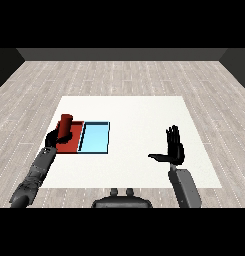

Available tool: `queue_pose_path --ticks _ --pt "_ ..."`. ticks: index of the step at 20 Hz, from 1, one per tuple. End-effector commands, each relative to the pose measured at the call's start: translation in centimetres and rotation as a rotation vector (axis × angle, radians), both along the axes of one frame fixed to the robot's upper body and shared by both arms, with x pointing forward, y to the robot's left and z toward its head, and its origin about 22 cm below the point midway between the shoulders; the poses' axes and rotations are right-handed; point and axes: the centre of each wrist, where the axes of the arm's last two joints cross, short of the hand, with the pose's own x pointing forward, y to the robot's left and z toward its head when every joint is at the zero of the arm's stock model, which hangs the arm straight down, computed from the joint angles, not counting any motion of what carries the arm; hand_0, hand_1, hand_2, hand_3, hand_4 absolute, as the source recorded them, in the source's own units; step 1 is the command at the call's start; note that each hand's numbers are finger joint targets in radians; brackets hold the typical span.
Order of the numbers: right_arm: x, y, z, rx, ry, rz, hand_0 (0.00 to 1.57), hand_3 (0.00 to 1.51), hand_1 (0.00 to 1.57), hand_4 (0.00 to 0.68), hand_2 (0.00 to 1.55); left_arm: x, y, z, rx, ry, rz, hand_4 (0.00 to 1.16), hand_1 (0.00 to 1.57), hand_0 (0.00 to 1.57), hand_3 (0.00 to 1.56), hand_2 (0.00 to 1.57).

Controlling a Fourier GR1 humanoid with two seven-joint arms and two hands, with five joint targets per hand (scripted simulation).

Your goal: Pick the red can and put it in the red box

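White table (139, 150) fills the middle of the head view, on a grey plank floor (124, 75) with a dark wall behind.

Right forearm (184, 187) comes up from the lower right, grey, well apart from the trays. Left forearm (36, 172) comes in from the lower left and reaches to the table's left edge.

Two trays lie side by side near the left edge, touching along one side. Blue tray (95, 138) is on the right, dark rim, nothing in it. Red tray (73, 140) is on the left, partly covered by the left hand and the can.

Right hand (175, 149) is raised over bare table, fingers straight and pointing up, close together, thumb stuck out sideways to the left. Holds nothing.

Left hand (55, 137) is at the red tray's left edge, fingers curled round the lower part of the can.

Red can (66, 125) stands upright in the left hand, over the red tray's back left corner. Top end sticks out above the hand. Can't tell if its base touches the tray floor or sits just above it; hand hides the bottom.
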Motion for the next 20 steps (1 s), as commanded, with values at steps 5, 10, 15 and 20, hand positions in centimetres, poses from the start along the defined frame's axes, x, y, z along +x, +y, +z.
queue_pose_path --ticks 5,10,15,20 --pt "1.6 -0.1 -1.7 -0.010 0.003 -0.012 0.00 0.00 0.00 0.000 0.00 -0.3 -0.3 -2.8 0.000 0.226 0.021 0.65 1.12 1.12 0.00 1.04" --pt "1.6 -0.3 -1.4 0.003 -0.019 -0.003 0.00 0.00 0.00 0.000 0.00 -0.6 1.0 -2.4 0.010 0.382 -0.081 0.00 0.00 0.00 0.00 0.00" --pt "1.7 -0.1 -1.1 0.015 -0.038 0.018 0.00 0.00 0.00 0.000 0.00 -0.5 2.3 -1.2 -0.148 0.022 0.009 0.00 0.00 0.00 0.00 0.00" --pt "1.2 0.0 -1.1 0.027 -0.036 0.026 0.00 0.00 0.00 0.000 0.00 2.8 0.6 2.7 -0.403 -0.488 -0.207 0.00 0.47 0.47 0.00 0.47"
